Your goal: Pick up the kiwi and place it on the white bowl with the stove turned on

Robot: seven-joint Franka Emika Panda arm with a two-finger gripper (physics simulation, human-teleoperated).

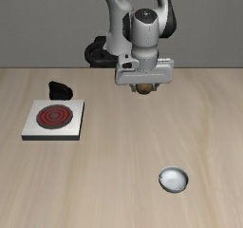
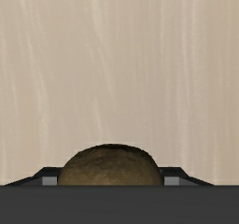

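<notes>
Pale counter [image 1: 114,165] carries the white bowl [image 1: 174,180]; the kiwi [image 2: 108,165] hangs well apart from it, pinched between the fingers [image 2: 177,180]. Best carried level over the bowl, then lowered gently.

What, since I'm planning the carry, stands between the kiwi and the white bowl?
Nothing visible: only tabletop lies between the kiwi in the gripper and the white bowl; the stove sits at the exterior view's left.

the kiwi [image 2: 108,165] is half hidden by the jaws' dark housing, its underside unseen.
</notes>
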